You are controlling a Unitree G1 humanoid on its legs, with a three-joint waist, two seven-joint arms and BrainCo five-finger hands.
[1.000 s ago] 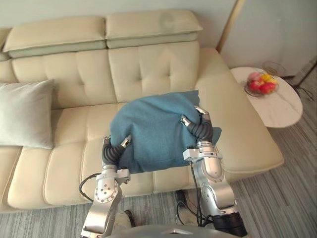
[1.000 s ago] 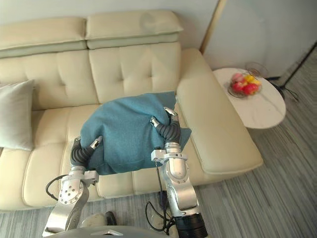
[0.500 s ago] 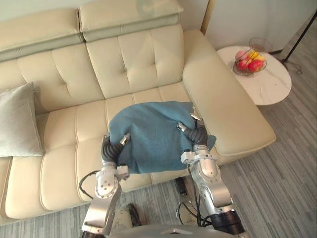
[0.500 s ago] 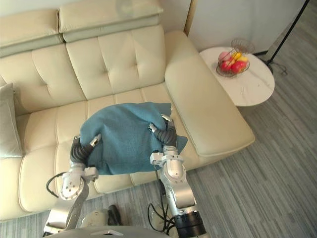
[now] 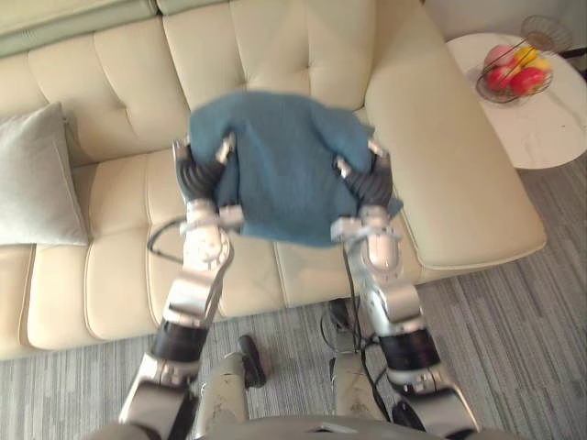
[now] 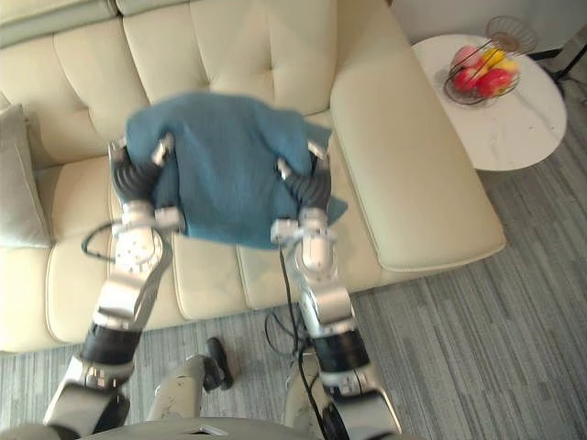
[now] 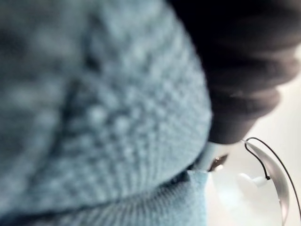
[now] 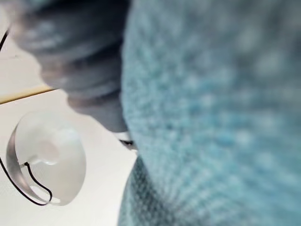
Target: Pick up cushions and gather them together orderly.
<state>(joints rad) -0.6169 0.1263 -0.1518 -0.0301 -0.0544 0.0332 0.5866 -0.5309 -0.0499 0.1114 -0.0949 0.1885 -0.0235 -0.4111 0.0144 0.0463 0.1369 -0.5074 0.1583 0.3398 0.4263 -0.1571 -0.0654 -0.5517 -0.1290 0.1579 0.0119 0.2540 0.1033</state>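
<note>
While I hold the blue cushion [image 5: 280, 165] up off the sofa [image 5: 440, 183], clear of the seat and in front of the backrest, it hangs between my two hands. My left hand [image 5: 200, 170] clamps its left edge and my right hand [image 5: 365, 179] its right edge. On each, a thumb presses into the near face while the other fingers go behind the fabric (hidden from me, so I judge this a pinch rather than see all of it).

I take it to be light and soft: it bulges and sags between the grips. A hold on two opposite edges, as now, should keep it spread, and the rough knit is unlikely to slip.

A pale cushion [image 5: 37, 179] leans against the backrest at the sofa's left end, well apart from mine; that looks the place to gather them. On the side table [image 5: 550, 137] to the right, a wire basket [image 5: 543, 27] holds red and yellow fruit [image 5: 512, 75].
</note>
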